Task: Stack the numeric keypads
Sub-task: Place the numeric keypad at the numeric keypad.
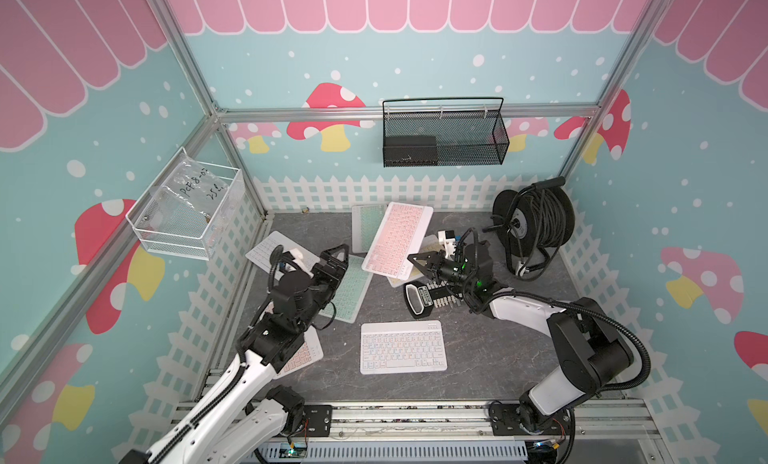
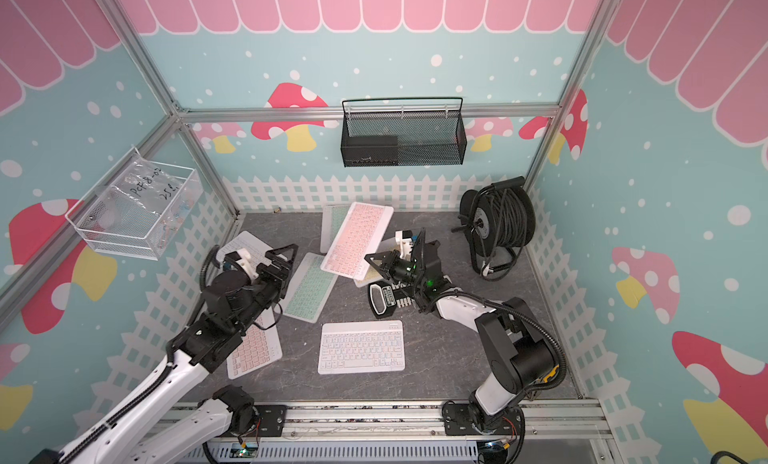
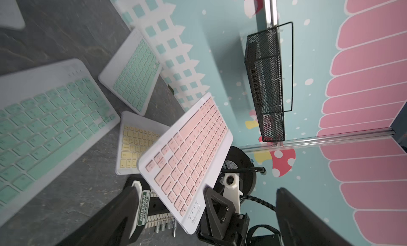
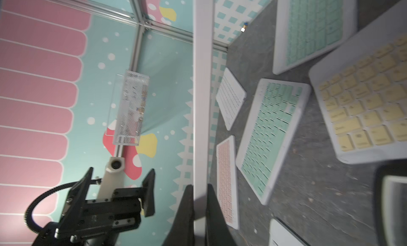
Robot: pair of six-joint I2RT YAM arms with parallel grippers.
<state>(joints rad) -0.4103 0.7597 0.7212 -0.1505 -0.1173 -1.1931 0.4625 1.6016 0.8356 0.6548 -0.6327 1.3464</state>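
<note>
A pink-keyed keypad [image 1: 397, 237] [image 2: 357, 239] [image 3: 187, 154] hangs tilted above the table, edge-on in the right wrist view [image 4: 202, 90]. My right gripper [image 1: 411, 258] [image 2: 368, 258] [image 4: 200, 186] is shut on its near corner. My left gripper [image 1: 337, 256] [image 2: 284, 254] [image 3: 204, 188] stands open just left of it, touching nothing. Flat on the table lie a mint keypad [image 1: 349, 289], a white one [image 1: 403, 347], a pink one [image 1: 301, 356] under my left arm, a white one [image 1: 270, 250], a mint one [image 1: 363, 225] and a yellow one [image 3: 134, 143] below the lifted one.
A black holder with white pegs [image 1: 428, 297] lies under my right wrist. A cable reel [image 1: 534, 221] stands at the back right. A black mesh basket [image 1: 444, 133] hangs on the back wall and a white mesh basket [image 1: 187, 208] on the left wall.
</note>
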